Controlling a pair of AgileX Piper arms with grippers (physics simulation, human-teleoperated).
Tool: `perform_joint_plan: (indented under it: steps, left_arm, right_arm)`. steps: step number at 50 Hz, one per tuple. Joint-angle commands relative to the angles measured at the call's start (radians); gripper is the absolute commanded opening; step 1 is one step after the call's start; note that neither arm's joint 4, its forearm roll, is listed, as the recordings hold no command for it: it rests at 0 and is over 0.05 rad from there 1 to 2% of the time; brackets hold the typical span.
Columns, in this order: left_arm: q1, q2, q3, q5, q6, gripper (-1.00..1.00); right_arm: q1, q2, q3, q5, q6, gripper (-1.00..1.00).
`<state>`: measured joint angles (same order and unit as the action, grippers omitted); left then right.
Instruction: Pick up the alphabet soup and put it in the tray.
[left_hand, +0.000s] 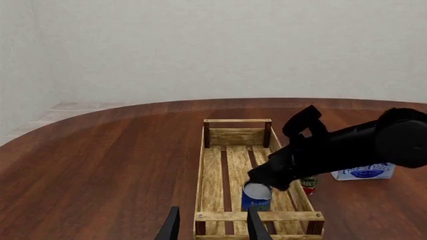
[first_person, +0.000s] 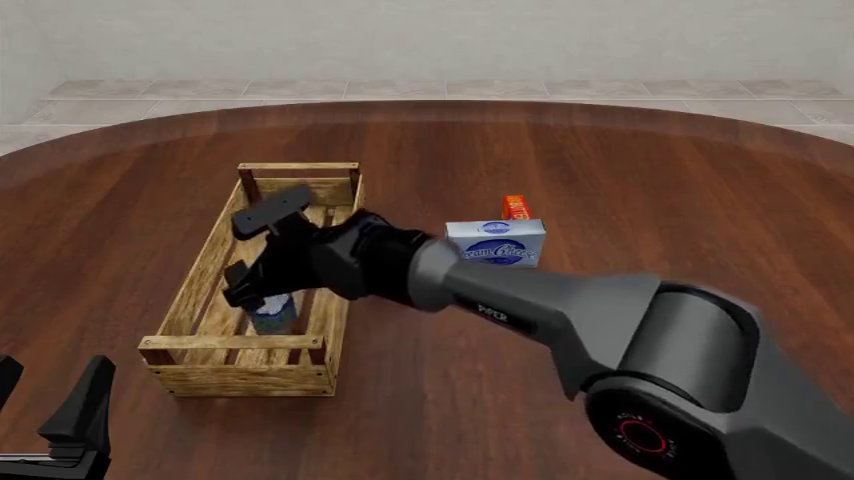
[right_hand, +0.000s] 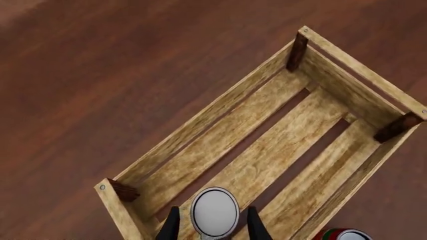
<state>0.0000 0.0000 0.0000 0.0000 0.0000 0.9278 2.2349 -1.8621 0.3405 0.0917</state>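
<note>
The alphabet soup (left_hand: 256, 197), a blue-labelled can with a silver top, stands upright inside the tray (left_hand: 257, 216), near its close end. It also shows in the front view (first_person: 275, 316) and the right wrist view (right_hand: 215, 211). My right gripper (first_person: 266, 297) hangs right over the can, its fingers (right_hand: 173, 222) on either side with small gaps, open. The tray shows as a long wooden crate in the front view (first_person: 234, 345) and the right wrist view (right_hand: 200, 127). My left gripper (first_person: 47, 388) is open and empty at the table's near left, and shows in its own view (left_hand: 212, 222).
A red-and-green can (left_hand: 308, 184) stands just outside the tray's right wall, also in the right wrist view (right_hand: 341, 235). A blue-white box (first_person: 497, 243) lies right of the tray, with a small orange-red item (first_person: 515, 207) behind it. My right arm (first_person: 534, 295) crosses above the table.
</note>
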Motion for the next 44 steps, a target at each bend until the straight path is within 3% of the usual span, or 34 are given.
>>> perform_joint_plan:
  steps: [1,13,20,44]
  left_arm:
    - [0.000,0.000,0.000,0.000,0.000,1.00]
    - [0.000,0.000,0.000,0.000,0.000,1.00]
    - [0.000,0.000,0.000,0.000,0.000,1.00]
    - [0.000,0.000,0.000,0.000,0.000,1.00]
  right_arm:
    - [-0.002,-0.074,0.024,-0.002,-0.026,1.00]
    - [-0.006,-0.173,0.078,-0.023,-0.054,1.00]
    - [-0.026,-0.297,0.182,-0.088,-0.084,1.00]
    - [-0.051,-0.589,0.486,-0.259,-0.108,1.00]
